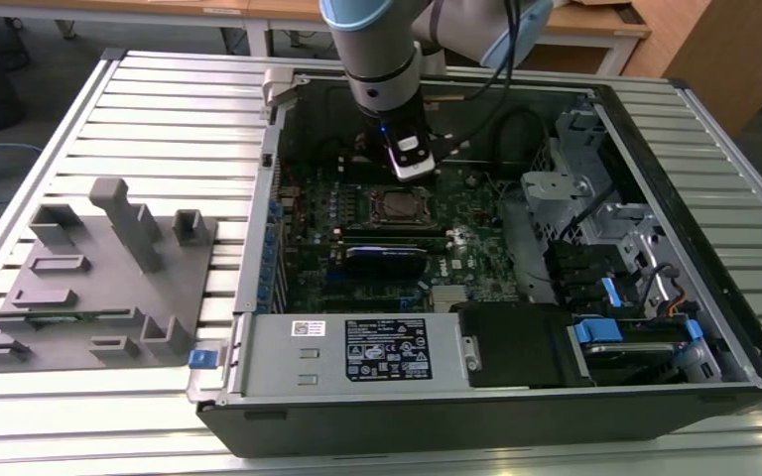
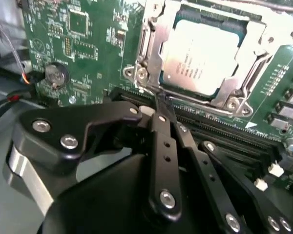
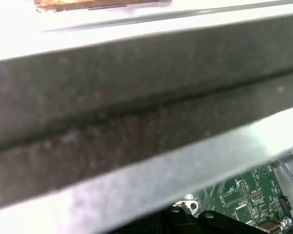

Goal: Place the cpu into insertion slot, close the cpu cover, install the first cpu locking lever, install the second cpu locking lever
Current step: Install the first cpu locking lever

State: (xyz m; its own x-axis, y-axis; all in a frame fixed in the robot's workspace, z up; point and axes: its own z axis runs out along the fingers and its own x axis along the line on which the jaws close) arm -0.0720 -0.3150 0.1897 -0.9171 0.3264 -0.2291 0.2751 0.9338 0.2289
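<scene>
The cpu (image 2: 201,56) sits in the insertion slot (image 1: 397,207) on the green motherboard (image 2: 83,44), its dull metal top facing up. The cpu cover (image 2: 256,46) lies flat around it, framing the chip through its square cut-out. Faint print runs across the chip top in the second wrist view, too blurred to make out.

The gripper (image 2: 161,105) hangs inside the open computer case (image 1: 698,387), just beside the socket edge and close above the board. Its black fingers (image 2: 161,146) are drawn together at the tip, with nothing seen between them. In the exterior view the arm (image 1: 381,59) comes down from above the case, its wrist just behind the socket.

A white label (image 1: 307,328) and a larger black label (image 1: 391,349) sit on the grey power supply housing (image 1: 275,367) (text present, not legible). A grey fixture block (image 1: 96,288) stands on the slatted table (image 1: 63,436) at the exterior view's left.

In the first wrist view a blurred grey case wall (image 3: 136,112) hides most of the scene; a corner of the board shows below it.
</scene>
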